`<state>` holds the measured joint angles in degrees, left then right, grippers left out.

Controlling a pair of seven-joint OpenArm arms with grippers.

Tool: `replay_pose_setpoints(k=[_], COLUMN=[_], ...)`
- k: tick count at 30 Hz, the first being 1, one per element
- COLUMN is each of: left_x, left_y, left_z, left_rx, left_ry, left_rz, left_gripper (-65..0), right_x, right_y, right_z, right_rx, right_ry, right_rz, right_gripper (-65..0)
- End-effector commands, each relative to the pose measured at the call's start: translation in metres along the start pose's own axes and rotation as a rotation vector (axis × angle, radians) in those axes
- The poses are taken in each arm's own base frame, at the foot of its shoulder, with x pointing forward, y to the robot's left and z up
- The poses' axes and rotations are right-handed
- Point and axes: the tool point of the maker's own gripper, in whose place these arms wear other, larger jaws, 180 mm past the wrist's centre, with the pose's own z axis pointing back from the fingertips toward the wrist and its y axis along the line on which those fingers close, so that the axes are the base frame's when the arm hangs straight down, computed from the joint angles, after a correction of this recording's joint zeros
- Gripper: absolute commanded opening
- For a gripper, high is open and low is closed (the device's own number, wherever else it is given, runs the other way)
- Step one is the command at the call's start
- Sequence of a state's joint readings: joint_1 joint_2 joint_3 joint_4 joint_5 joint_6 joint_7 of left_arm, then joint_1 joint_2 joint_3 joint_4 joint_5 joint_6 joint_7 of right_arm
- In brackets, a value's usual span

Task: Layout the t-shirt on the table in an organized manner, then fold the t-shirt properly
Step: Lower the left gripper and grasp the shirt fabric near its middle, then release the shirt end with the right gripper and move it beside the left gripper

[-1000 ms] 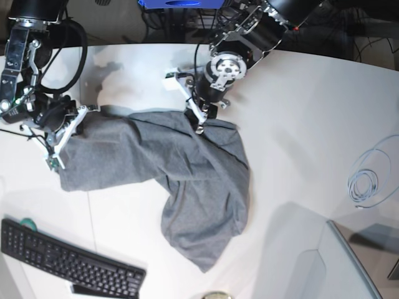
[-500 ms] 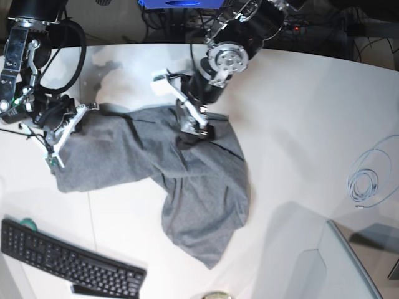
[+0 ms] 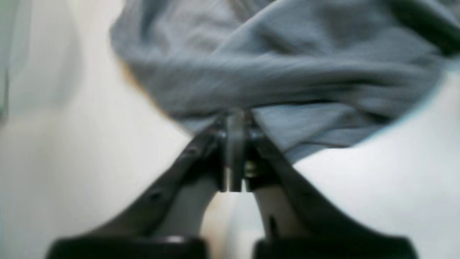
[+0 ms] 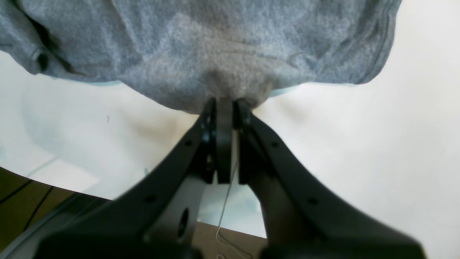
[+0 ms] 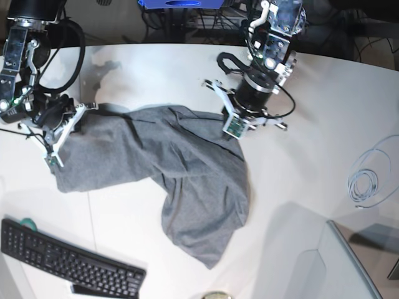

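The grey t-shirt [image 5: 187, 174] lies crumpled on the white table [image 5: 312, 156], running from the left side to the middle with one part trailing toward the front. In the base view my left gripper [image 5: 232, 129] sits at the shirt's upper right edge. The blurred left wrist view shows that gripper [image 3: 235, 124] shut, with the t-shirt [image 3: 287, 64] lying below its tips. My right gripper [image 5: 56, 152] is at the shirt's left end. Its wrist view shows it [image 4: 224, 104] shut on a bunched bit of the t-shirt [image 4: 215, 46] well above the table [image 4: 359, 144].
A black keyboard [image 5: 68, 261] lies at the front left. A coiled pale cable [image 5: 365, 184] rests at the right. A grey angled panel [image 5: 349, 268] fills the front right corner. Dark cables and equipment run behind the table's curved far edge.
My left gripper left the shirt's top middle, swung right and is now above the upper right edge. The cloth there spread out a little. The right arm stayed put.
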<state>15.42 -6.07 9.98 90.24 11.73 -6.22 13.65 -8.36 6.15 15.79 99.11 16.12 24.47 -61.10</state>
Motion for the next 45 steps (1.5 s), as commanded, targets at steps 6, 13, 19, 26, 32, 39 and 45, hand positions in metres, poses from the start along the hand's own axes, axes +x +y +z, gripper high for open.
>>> replay_pose_setpoints(k=[6, 13, 19, 26, 32, 39, 45], left_x=[-0.01, -0.048, -0.07, -0.036, 0.007, -0.027, -0.06], left_y=[0.018, 0.026, 0.066, 0.084, 0.034, 0.002, 0.009], left_z=[-0.033, -0.04, -0.003, 0.004, -0.034, -0.068, -0.064], left_rx=[0.063, 0.092, 0.19, 0.242, 0.135, 0.04, 0.043], left_ry=[0.035, 0.138, 0.161, 0.072, -0.028, 0.091, 0.169], left_rz=[0.052, 0.056, 0.069, 0.081, 0.098, 0.064, 0.046], left_gripper=[-65.0, -65.0, -65.0, -65.0, -65.0, -65.0, -65.0], right_x=[0.002, 0.028, 0.036, 0.046, 0.045, 0.049, 0.057], right_y=[0.021, 0.069, 0.155, 0.194, 0.193, 0.179, 0.15], right_z=[0.01, 0.038, 0.035, 0.0, -0.035, -0.056, -0.068], right_rx=[0.033, 0.102, 0.281, 0.222, 0.199, 0.176, 0.129], right_ry=[-0.1, -0.279, -0.327, -0.276, -0.194, -0.138, -0.106], right_rz=[-0.006, 0.188, 0.463, 0.626, 0.634, 0.636, 0.57], right_gripper=[-41.9, -30.0, -35.9, -35.7, -35.7, -37.5, -64.2])
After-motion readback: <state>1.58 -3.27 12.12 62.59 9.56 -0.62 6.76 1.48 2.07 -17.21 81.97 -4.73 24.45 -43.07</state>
